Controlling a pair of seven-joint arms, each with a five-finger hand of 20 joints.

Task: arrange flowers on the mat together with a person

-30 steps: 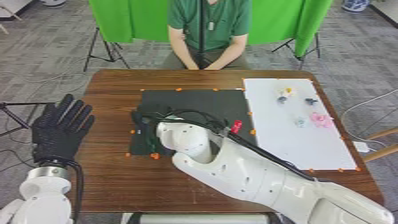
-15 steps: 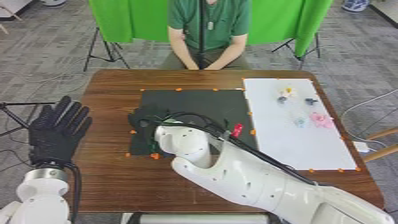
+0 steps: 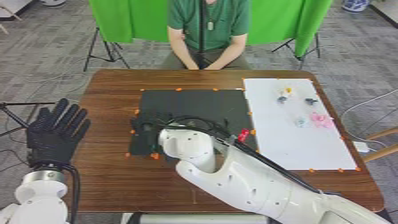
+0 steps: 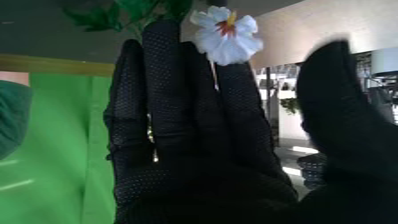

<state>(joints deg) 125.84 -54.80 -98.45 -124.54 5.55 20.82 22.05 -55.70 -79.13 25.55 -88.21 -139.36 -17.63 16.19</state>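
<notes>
On one brown wooden table [image 3: 124, 185], two flat rectangles side by side: one black mat [image 3: 209, 102] and, to its right, one white sheet [image 3: 298, 150], both with small orange pieces along the edges. On the white sheet, one small white-and-yellow flower [image 3: 286, 92] near the far end, two small dark pieces close to it, and nearer, one pale bluish piece [image 3: 300, 121] just beside one pink flower [image 3: 322, 120].

Over the left part of the black mat, one black-gloved right hand [image 3: 151, 121]; in the right wrist view, released, with straight fingers and thumb set well apart. At its fingertips there, one white flower with a red-and-yellow centre [image 4: 228, 37], near a cluster of green leaves [image 4: 133, 12]; impossible to tell whether touching. At the table's left edge, one black-gloved left hand [image 3: 55, 135], also released, fingers straight and spread.
</notes>
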